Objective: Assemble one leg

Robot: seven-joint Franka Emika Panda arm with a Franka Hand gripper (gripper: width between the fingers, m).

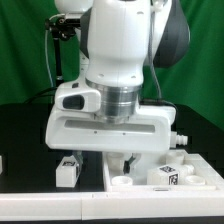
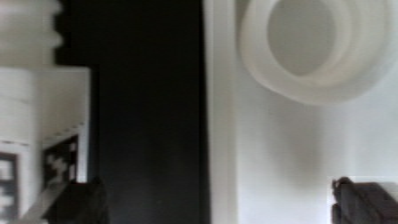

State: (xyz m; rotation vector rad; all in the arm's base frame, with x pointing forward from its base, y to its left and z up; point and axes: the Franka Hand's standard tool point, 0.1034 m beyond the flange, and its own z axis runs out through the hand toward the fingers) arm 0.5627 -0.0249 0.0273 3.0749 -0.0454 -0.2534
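A leg, a small white post with a black-and-white tag, lies on its side on the black table at the exterior view's left, beside the gripper hand. In the wrist view the leg shows its ribbed peg end and a tag, close outside one fingertip. My gripper is low over the table and open. In the wrist view the gripper holds nothing: only the black table and the edge of the large white panel lie between the fingertips.
The large flat white panel lies at the exterior view's right, with round holes and one more tagged white part on it. A round ring-shaped hole shows on the panel in the wrist view. The arm's body hides the middle of the scene.
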